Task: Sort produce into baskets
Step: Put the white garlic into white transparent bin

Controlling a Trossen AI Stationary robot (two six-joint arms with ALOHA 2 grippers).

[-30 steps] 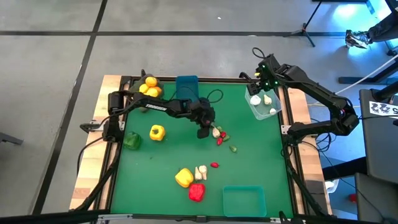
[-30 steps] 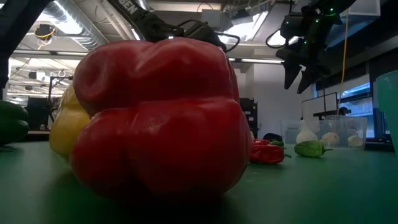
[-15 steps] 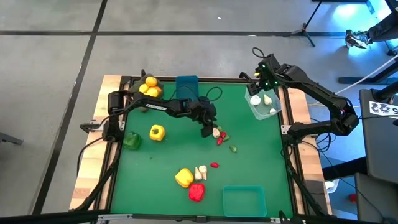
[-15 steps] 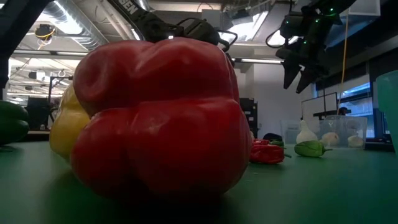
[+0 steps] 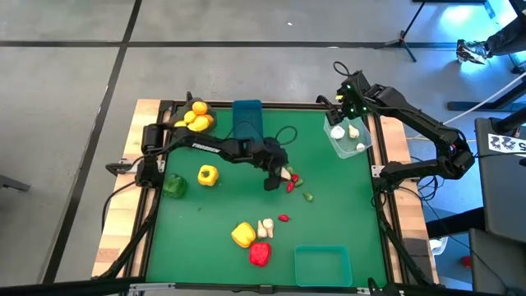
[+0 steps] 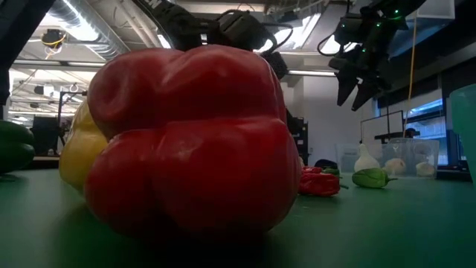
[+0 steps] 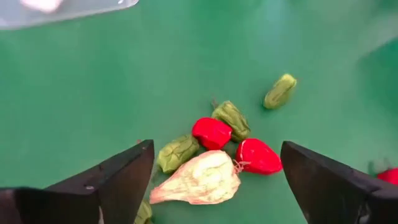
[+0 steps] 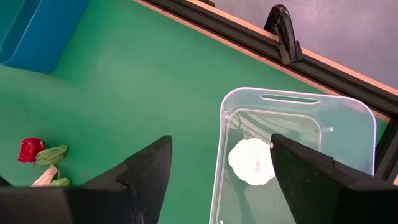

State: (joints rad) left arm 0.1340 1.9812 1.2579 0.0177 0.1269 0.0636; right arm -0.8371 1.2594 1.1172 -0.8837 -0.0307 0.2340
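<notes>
My left gripper (image 5: pixel 273 179) (image 7: pixel 216 155) is open over a small pile of produce at mid-table. Between its fingers, untouched, lie a white garlic piece (image 7: pixel 199 180), two red bits (image 7: pixel 211 132) (image 7: pixel 257 155) and green bits (image 7: pixel 177 152). My right gripper (image 5: pixel 343 115) (image 8: pixel 221 143) hangs open above the clear basket (image 5: pixel 347 140) at the far right. That basket holds white garlic pieces (image 8: pixel 252 162). At the far edge, the dark grey basket (image 5: pixel 197 115) holds yellow-orange fruits, and the blue basket (image 5: pixel 247 119) stands beside it. The teal basket (image 5: pixel 322 265) is at the near edge.
A yellow pepper (image 5: pixel 208 174) and a green pepper (image 5: pixel 173 187) lie at the left. Near the front lie another yellow pepper (image 5: pixel 242 235), a red pepper (image 5: pixel 260 253), garlic pieces (image 5: pixel 265 226) and a red bit (image 5: pixel 283 218). A green bit (image 5: pixel 308 196) lies apart, right of the pile.
My left gripper has shifted a little toward the table's near edge, staying beside the small pile.
</notes>
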